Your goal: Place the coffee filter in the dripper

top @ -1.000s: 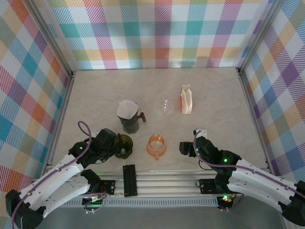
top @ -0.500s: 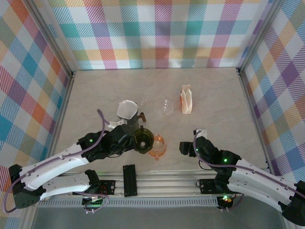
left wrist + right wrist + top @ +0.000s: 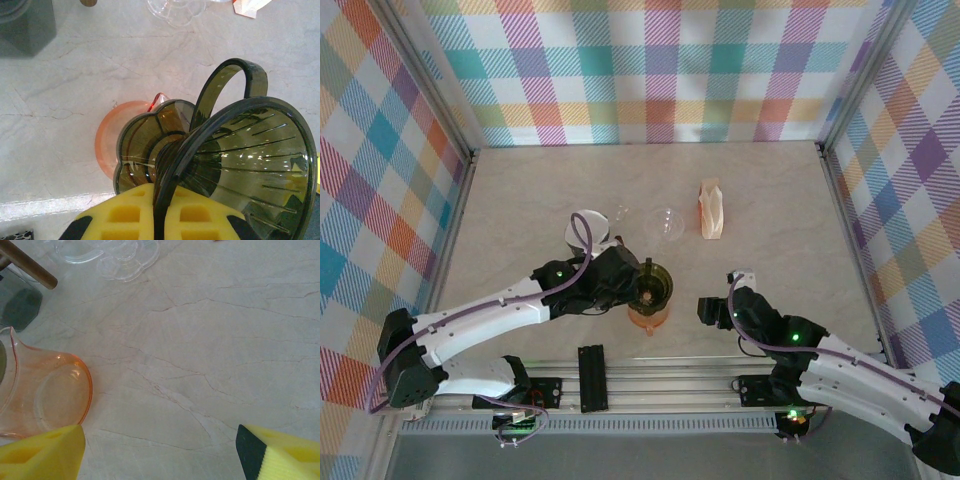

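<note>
My left gripper (image 3: 632, 286) is shut on the rim of a dark olive dripper (image 3: 651, 285), which hangs just above an orange glass server (image 3: 648, 318). In the left wrist view the yellow pads (image 3: 125, 215) pinch the rim of the dripper (image 3: 240, 165), and its ribbed cone is about upright over the server (image 3: 106, 145). A white coffee filter (image 3: 596, 222) sits on a dark container behind the left arm, partly hidden by it. My right gripper (image 3: 710, 310) rests open to the right of the server, with bare table between its fingers (image 3: 40, 455).
A clear glass dripper (image 3: 665, 222) and a white and orange paper packet (image 3: 710, 208) stand further back. The dark container (image 3: 25, 25) has a wooden handle (image 3: 25, 265). A black block (image 3: 591, 377) lies at the front rail. Plaid walls close in three sides.
The left arm has carried the dripper from the front left to the right, to above the orange server. The right arm has not moved.
</note>
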Controlling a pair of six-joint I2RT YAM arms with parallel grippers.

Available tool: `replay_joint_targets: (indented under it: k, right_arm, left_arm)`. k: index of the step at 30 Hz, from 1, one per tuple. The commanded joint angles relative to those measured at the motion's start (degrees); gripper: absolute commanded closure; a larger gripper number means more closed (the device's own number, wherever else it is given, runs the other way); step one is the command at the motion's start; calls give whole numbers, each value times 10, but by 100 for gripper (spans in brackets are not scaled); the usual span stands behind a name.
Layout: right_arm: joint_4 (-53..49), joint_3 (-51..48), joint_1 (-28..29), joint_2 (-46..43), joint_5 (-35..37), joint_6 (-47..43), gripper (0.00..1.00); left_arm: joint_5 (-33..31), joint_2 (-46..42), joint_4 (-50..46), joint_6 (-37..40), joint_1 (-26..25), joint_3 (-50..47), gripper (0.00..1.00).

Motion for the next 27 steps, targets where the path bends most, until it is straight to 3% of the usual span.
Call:
replay_joint_targets:
  k: [1, 21, 27]
  right_arm:
    - [-11, 7, -2, -9, 9, 4, 19]
    - [-6, 8, -2, -5, 5, 4, 19]
    - [-7, 7, -1, -3, 5, 5, 19]
  left_arm:
    - [11, -2, 21, 5, 8, 1, 100]
    - [37, -12, 46, -8, 42, -52, 100]
    - [40, -10, 56, -1, 44, -40, 95]
